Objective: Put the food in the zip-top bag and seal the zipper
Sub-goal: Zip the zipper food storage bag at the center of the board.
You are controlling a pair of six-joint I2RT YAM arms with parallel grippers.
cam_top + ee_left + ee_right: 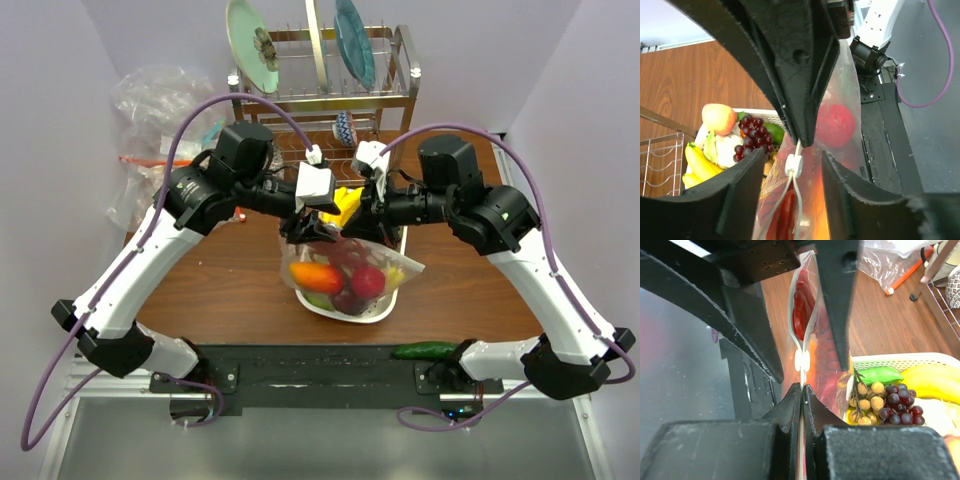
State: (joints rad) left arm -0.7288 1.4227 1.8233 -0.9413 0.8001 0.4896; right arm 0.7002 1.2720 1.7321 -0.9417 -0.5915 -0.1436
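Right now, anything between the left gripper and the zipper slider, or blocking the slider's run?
Nothing visible. The left gripper is open and straddles the slider. The right gripper is shut on the zipper right beside the slider, on the closed side. The unsealed run on the other side looks free.

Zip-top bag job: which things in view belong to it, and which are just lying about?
Job: zip-top bag, zipper, red apple and orange pepper inside it, left pincer, right pincer.
Lying about: white tray, peach, bananas, grapes, cucumber, dish rack, bulky clear bag.
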